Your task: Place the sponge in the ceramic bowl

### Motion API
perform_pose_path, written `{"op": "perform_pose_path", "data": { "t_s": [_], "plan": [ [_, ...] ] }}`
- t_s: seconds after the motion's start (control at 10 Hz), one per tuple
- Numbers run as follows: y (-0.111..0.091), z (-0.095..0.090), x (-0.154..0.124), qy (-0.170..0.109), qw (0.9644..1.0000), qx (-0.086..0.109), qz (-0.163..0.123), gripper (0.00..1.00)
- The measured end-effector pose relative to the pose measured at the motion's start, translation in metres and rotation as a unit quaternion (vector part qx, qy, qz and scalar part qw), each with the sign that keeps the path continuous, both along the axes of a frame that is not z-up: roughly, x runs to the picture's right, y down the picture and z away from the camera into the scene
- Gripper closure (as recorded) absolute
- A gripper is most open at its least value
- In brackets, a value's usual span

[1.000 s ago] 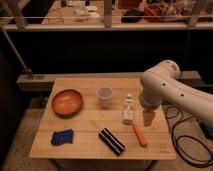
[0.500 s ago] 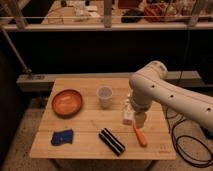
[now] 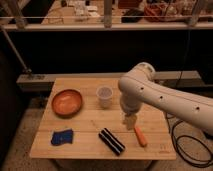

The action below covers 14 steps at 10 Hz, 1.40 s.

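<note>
Near the desk's (image 3: pixel 155 146) front-left corner the sponge (image 3: pixel 62 136) lies flat, apart from the ceramic bowl (image 3: pixel 67 102) by the left edge, so the placing is left to do, while the gripper (image 3: pixel 129 118) hangs mid-desk beneath the arm (image 3: pixel 150 92), open or closed I cannot tell.

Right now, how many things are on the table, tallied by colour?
Orange or orange-brown: 2 (ceramic bowl, orange stick)
Blue: 1 (sponge)
Black with white stripes: 1 (block)
Whitish: 2 (cup, small item partly behind the arm)
Total: 6
The gripper shows; the arm bends over the right side of the table.
</note>
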<state>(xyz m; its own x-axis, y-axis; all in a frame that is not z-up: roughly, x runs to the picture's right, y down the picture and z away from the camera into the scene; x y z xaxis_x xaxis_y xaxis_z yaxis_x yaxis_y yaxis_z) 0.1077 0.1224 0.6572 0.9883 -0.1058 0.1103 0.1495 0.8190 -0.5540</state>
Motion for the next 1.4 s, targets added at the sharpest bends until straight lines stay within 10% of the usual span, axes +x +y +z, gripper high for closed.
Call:
{"op": "perform_pose_path", "data": {
  "t_s": [1.4],
  "plan": [
    [0.017,0.012,-0.103,-0.072,0.9959,-0.006,-0.055,0.20]
  ]
}}
